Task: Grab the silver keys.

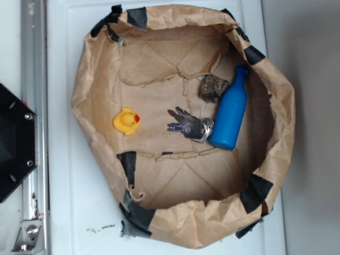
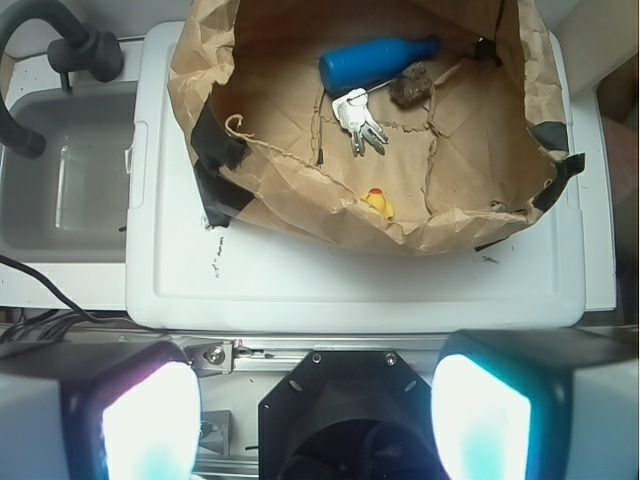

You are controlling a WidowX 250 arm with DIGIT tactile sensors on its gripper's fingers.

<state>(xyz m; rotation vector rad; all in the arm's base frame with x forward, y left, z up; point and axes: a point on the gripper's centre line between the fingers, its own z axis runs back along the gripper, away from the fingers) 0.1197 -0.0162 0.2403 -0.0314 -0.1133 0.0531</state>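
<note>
I am starting from well outside the brown paper bin (image 1: 90, 95), with the gripper (image 2: 318, 415) hanging over the robot base and its two pale fingers (image 2: 150, 425) standing wide apart, nothing between them. The silver keys (image 1: 189, 126) are lying on the paper floor near the middle of the bin, fanned blades pointing toward the yellow rubber duck (image 1: 127, 121), ring end touching or nearly touching the blue bottle (image 1: 230, 110); in the wrist view the keys (image 2: 358, 120) are sitting just below the bottle (image 2: 375, 62). My judgement: the approach is not yet begun, so I am planning to carry the gripper over the taped rim, descend straight down, and close across the bunched key heads by the ring, where the metal is thickest, rather than on the thin splayed blades. The keys are flat, hard and shiny, likely slippery, so the fingertips should be reaching nearly to the paper. The bottle is smooth, rounded and lying on its side, so a nudge may roll it. A mottled brown-grey lump (image 1: 213, 86) is resting by the bottle neck, clear of the keys. The paper is creased and soft and may be snagging a fingertip.
</note>
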